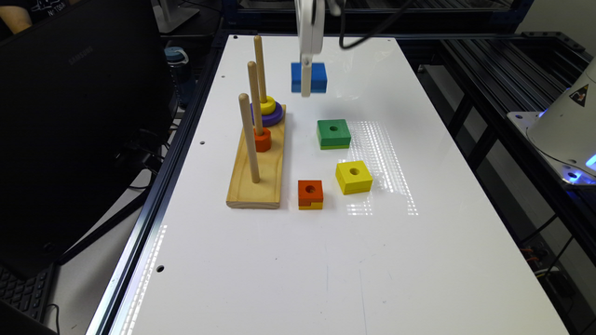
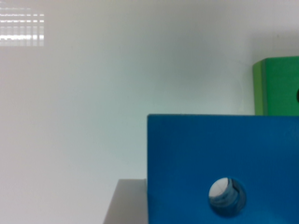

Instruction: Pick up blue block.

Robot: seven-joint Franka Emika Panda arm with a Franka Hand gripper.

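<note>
White table (image 1: 419, 260) carries a wooden peg base (image 1: 258, 179) on the exterior view's left, with three upright pegs bearing a purple ring (image 1: 274, 118), a yellow ring (image 1: 268, 106) and an orange piece (image 1: 263, 139). Green block (image 1: 333, 134), yellow block (image 1: 354, 177) and orange block (image 1: 310, 193) sit apart on the table. Blue block (image 1: 316, 77) is at the far end beyond the green block, with the gripper (image 1: 306, 79) directly at it; grip state: holding it.
</note>
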